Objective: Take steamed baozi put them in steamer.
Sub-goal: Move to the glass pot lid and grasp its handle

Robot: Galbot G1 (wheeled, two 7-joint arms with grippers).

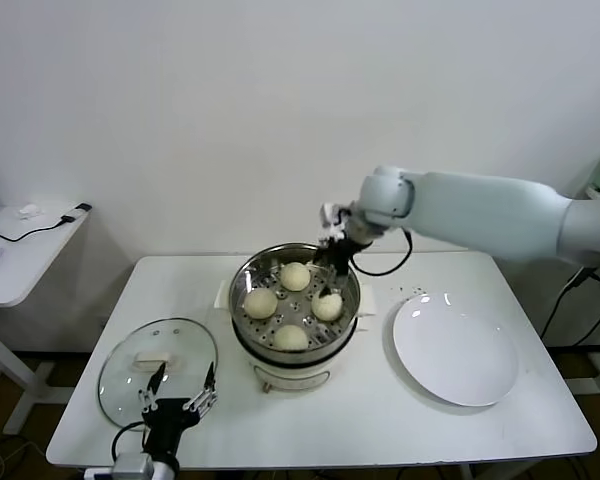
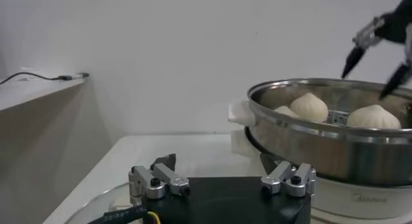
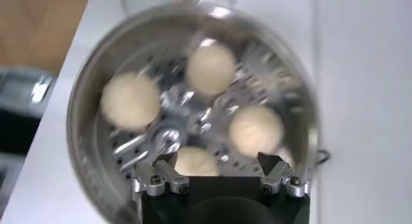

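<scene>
- Nearest us, the left gripper (image 1: 179,389) hung well above the table's (image 1: 360,430) front edge, over the near rim of the glass lid (image 1: 158,365); fingers (image 2: 158,180) spread wide, nothing between them.
- The lid lay flat on the table, left of the steamer (image 1: 296,300) and just apart from it.
- We saw the steamer at table centre, steel pot on a cream base, perforated tray inside.
- Four baozi were in the tray: near one (image 1: 291,337), left one (image 1: 260,302), right one (image 1: 327,306), far one (image 1: 295,276). All sat apart from each other.
- A white plate (image 1: 456,350) lay right of the steamer, with no buns on it.
- The right gripper (image 1: 331,270) hung over the steamer's far-right side, above the right and far baozi; fingers (image 1: 322,254) parted and pointing down, gripping nothing.
- In the right wrist view we looked straight down into the pot (image 3: 193,109), fingertips (image 3: 158,180) open with buns below.
- Farthest left, a side table (image 1: 25,255) held a cable (image 1: 40,227).
</scene>
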